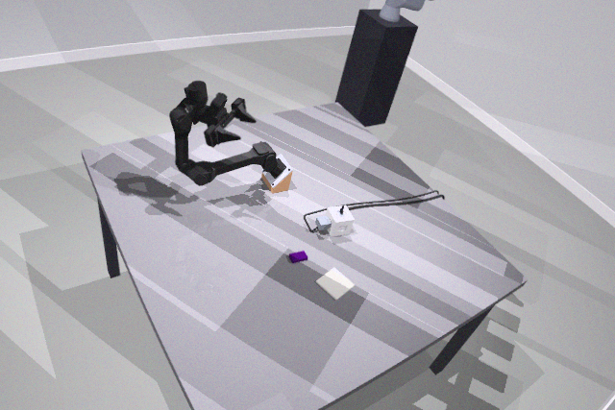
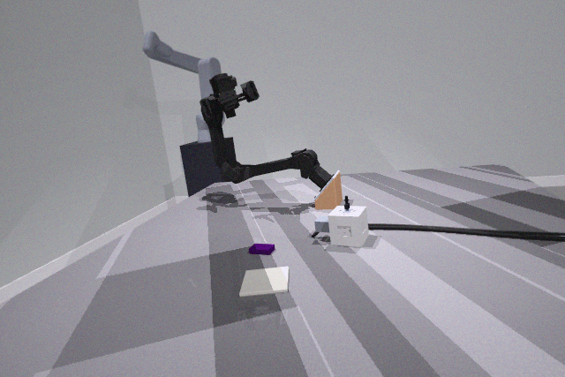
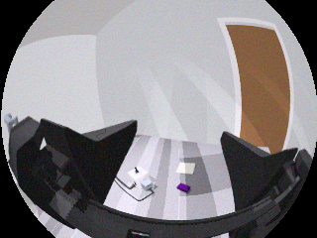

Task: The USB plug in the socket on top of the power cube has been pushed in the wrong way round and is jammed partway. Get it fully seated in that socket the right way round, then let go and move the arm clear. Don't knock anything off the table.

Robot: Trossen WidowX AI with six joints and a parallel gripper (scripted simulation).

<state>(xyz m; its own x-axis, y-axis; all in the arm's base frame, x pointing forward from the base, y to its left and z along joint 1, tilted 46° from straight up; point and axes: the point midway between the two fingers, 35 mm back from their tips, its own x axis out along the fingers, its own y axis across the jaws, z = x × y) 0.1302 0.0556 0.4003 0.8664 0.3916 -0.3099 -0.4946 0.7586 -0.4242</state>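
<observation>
The white power cube (image 1: 340, 225) (image 2: 349, 229) (image 3: 135, 176) stands on the table. The small black USB plug (image 1: 341, 209) (image 2: 346, 203) (image 3: 137, 170) stands up out of its top face; which way round it is cannot be told. My gripper (image 1: 247, 129) (image 3: 181, 131) is open and empty, its two fingers wide apart. It is raised high over the arm's side of the table, well away from the cube. In the exterior view the fingertips are hard to make out.
A blue-grey plug block (image 1: 323, 223) (image 2: 321, 223) (image 3: 147, 184) sits at the cube's side, with a black cable (image 1: 382, 204) (image 2: 455, 229) running past the cube. A purple block (image 1: 298, 256) (image 2: 261, 249) (image 3: 183, 187) and a cream tile (image 1: 334, 283) (image 2: 265, 281) (image 3: 186, 168) lie nearby. An orange wedge (image 1: 282, 183) (image 2: 329, 197) is by the arm's base.
</observation>
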